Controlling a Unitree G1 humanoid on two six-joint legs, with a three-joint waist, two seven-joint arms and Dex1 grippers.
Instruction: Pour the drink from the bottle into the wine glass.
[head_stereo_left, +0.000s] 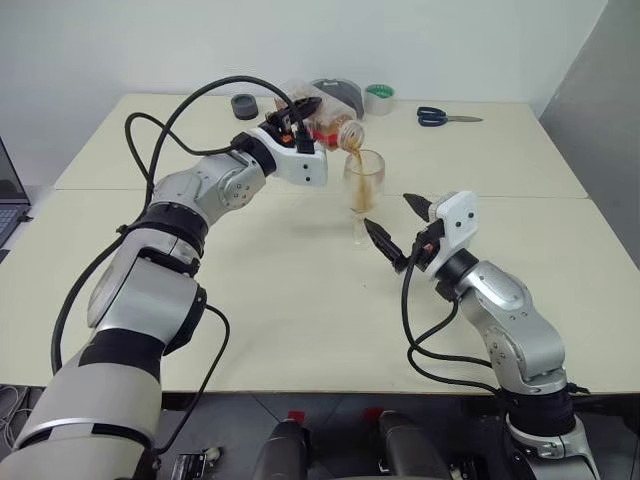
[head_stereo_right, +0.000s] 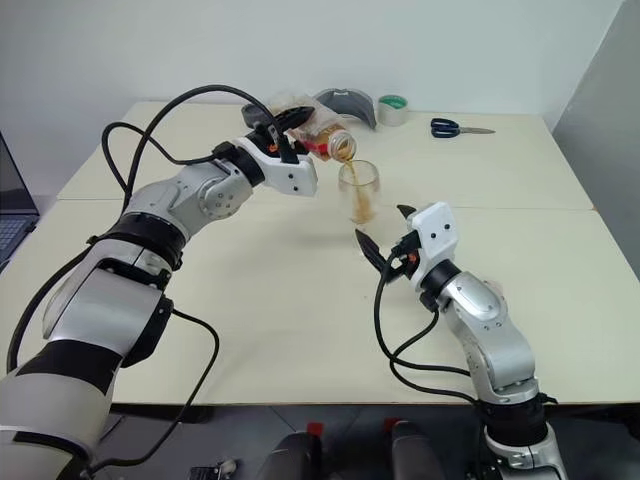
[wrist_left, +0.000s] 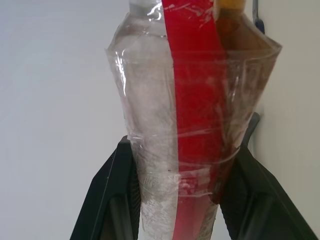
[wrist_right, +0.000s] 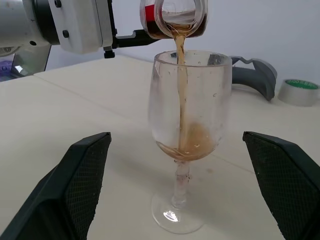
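- The left hand (head_stereo_left: 300, 112) is clamped on the bottle (head_stereo_left: 330, 128), tipped with its mouth over the wine glass (wrist_right: 189, 135).
- The drink (wrist_right: 181, 95) streams into the bowl, pooling at the bottom.
- The right hand (head_stereo_left: 398, 228) stands wide, fingers (wrist_right: 82, 175) either side of the glass, apart from it.
- The glass stands upright on the worktop (head_stereo_left: 250, 290).

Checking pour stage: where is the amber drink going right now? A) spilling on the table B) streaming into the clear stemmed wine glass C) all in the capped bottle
B: an amber drink stream falls from the tilted clear plastic bottle into the wine glass, pooling in its bowl.
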